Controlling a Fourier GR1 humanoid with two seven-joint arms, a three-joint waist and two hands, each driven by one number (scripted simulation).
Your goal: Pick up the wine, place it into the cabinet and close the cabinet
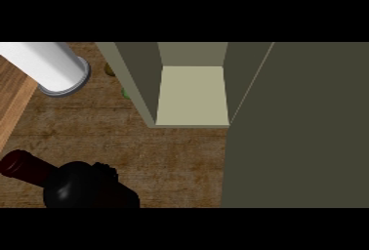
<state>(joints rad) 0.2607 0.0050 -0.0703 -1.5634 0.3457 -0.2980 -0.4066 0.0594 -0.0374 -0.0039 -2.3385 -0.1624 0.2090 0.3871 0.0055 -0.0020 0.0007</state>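
A dark red wine bottle (22, 166) lies tilted at the lower left, its neck pointing up and left. My left hand (83, 188) is curled round its body and is mostly hidden behind it. The hand sits low over the brown counter, well to the left of and in front of the cabinet (193, 95). The cabinet stands open at the top middle, showing a pale shelf with nothing on it. Its door (302, 127) is swung out and fills the right side of the view. My right hand does not show.
A white cylinder with a grey rim (51, 66) reaches in from the top left corner. Small green things (125, 93) peek out beside the cabinet's left wall. A lighter wooden strip (13, 105) runs along the left edge.
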